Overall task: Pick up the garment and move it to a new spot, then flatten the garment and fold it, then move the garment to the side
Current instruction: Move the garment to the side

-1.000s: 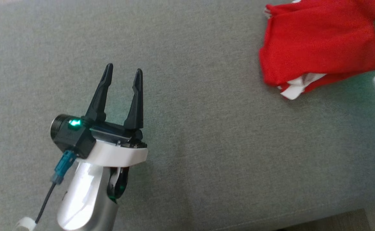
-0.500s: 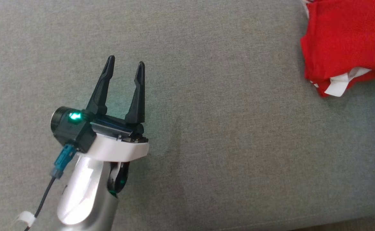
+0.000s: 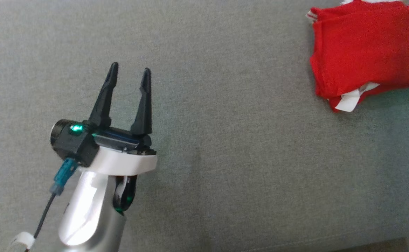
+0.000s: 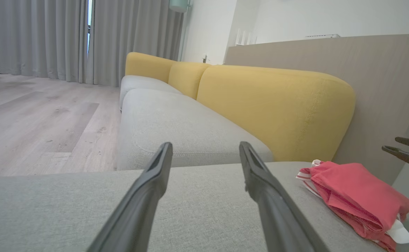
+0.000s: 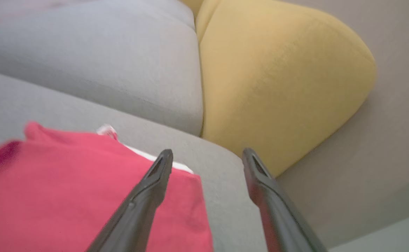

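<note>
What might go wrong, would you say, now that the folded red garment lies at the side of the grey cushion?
The right claw is open with one finger over a corner of the garment; dragging it away low might snag the fold. The garment lies near the edge of the grey cushion, so a nudge may push it off. A white flap pokes out, so the fold looks loose.
</note>
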Robot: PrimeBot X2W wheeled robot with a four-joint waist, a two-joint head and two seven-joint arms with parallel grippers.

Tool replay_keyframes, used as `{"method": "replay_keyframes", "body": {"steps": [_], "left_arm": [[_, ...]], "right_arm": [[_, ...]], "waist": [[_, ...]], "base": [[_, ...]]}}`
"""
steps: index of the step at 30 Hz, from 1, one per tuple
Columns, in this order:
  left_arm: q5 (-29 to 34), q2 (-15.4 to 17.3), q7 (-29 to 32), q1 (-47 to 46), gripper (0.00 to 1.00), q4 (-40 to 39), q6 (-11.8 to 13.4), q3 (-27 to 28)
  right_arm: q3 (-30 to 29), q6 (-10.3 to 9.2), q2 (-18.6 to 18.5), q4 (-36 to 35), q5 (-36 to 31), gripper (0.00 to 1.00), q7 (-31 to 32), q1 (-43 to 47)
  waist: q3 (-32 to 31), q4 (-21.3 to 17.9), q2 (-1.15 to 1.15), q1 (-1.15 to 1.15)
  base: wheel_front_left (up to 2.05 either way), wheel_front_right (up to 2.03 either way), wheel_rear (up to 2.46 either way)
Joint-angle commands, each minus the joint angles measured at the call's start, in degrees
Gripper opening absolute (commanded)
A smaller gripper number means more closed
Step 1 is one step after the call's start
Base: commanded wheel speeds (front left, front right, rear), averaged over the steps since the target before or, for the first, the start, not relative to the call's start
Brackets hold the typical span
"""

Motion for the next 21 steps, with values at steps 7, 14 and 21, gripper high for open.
{"method": "replay_keyframes", "body": {"steps": [7, 14, 21], "left_arm": [[-1.3, 0.4, -0.3, 2.2, 1.0, -2.0, 0.2, 3.2], [-3.6, 0.4, -0.3, 6.0, 1.0, -1.4, 0.2, 3.0], [-3.4, 0.4, -0.3, 9.9, 1.0, -0.5, 1.2, 2.7]], "right_arm": [[0.0, -0.05, 9.0, -9.9, 5.5, 1.0, -2.8, 3.6], [-0.8, -0.05, 18.5, -17.6, 9.7, 1.0, -3.6, 13.4], [-0.9, -0.05, 22.3, -20.4, 10.5, 1.0, -5.9, 24.7]], "waist": [[-6.0, -0.1, 0.0, 0.0], [-10.3, 1.4, 0.0, 0.0], [-12.9, 3.2, 0.0, 0.0]], "base": [[0.0, 0.0, 0.0], [0.0, 0.0, 0.0], [0.0, 0.0, 0.0]]}}
